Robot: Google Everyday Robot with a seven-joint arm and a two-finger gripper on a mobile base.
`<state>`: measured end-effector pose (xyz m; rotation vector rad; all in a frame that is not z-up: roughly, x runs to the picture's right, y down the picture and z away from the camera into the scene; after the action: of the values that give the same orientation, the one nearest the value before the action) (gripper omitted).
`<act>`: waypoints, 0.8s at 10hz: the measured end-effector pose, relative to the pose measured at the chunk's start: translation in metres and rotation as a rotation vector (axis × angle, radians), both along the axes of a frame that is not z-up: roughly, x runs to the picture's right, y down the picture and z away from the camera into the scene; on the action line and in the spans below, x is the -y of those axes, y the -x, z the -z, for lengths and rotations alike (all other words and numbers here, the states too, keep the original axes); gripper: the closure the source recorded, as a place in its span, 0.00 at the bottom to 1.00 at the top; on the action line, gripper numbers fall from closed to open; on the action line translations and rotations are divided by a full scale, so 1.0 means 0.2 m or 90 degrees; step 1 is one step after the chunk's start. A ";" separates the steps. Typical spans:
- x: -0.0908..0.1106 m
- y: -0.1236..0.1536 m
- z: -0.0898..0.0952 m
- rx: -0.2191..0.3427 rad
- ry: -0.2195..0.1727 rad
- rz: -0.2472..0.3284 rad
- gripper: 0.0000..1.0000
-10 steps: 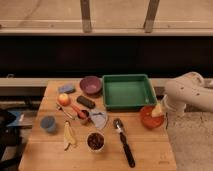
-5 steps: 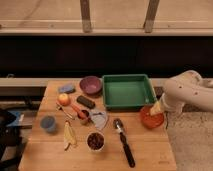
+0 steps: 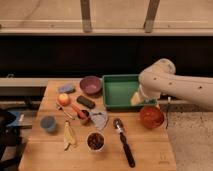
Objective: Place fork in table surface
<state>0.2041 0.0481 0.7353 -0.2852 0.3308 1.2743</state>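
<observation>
The fork (image 3: 64, 112) is a thin silvery utensil lying on the table surface (image 3: 150, 150), just below the apple (image 3: 63, 99) at the left. My white arm reaches in from the right. Its gripper (image 3: 136, 98) hangs over the right part of the green tray (image 3: 120, 82), far from the fork, and looks open with nothing in it.
On the table are a purple bowl (image 3: 90, 85), blue sponge (image 3: 65, 89), black block (image 3: 85, 101), red-handled scoop (image 3: 77, 110), blue cup (image 3: 48, 123), banana (image 3: 68, 135), a small bowl of dark bits (image 3: 95, 141), a black-handled utensil (image 3: 125, 145) and an orange bowl (image 3: 151, 116).
The arm has swung left from the table's right edge, bringing the gripper over the green tray. The objects on the table have not moved.
</observation>
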 end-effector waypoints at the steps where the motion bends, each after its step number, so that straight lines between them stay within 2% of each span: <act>1: 0.05 0.12 0.01 0.027 -0.007 0.034 0.20; 3: 0.13 0.39 0.05 0.088 -0.021 0.104 0.20; 4: 0.14 0.44 0.06 0.100 -0.023 0.118 0.20; 8: 0.14 0.43 0.07 0.098 -0.022 0.118 0.20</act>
<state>0.1177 0.0195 0.7223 -0.3146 0.1980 1.0683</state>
